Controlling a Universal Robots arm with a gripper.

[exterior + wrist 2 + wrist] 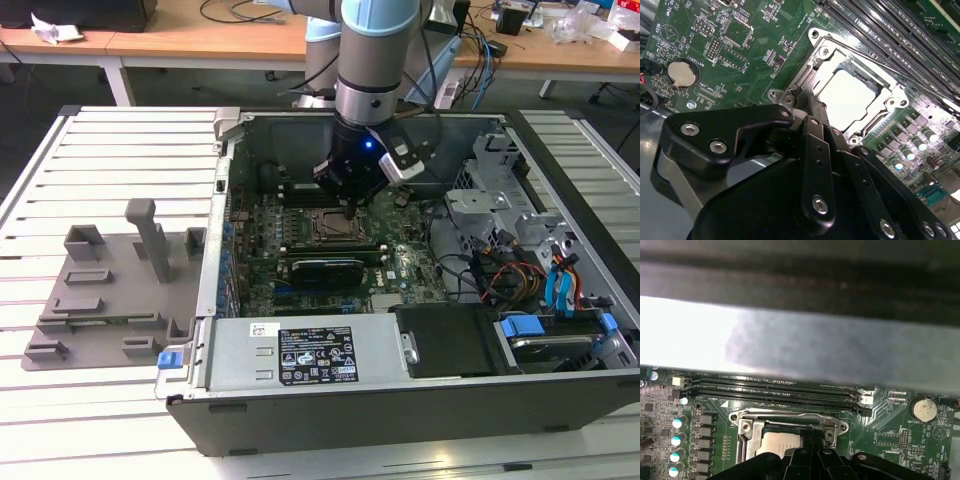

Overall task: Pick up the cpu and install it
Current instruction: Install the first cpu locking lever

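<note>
The cpu (852, 97) lies flat inside the motherboard socket, its silver top showing within the metal frame (815, 37); the first wrist view has the cpu (780, 442) partly behind the fingers. In the exterior view my gripper (347, 207) points straight down just above the socket (335, 228) in the open computer case. Its black fingers (812, 112) come together at the socket frame's edge beside the cpu, shut, with nothing visible between them. Whether the tips touch the cpu I cannot tell.
Memory slots (775, 387) run alongside the socket, and a coin battery (681, 72) sits further off. A grey fixture tray (100, 300) lies on the slatted table at the exterior view's left. A power supply (300, 350) and cabled drive bays (540, 280) crowd the case.
</note>
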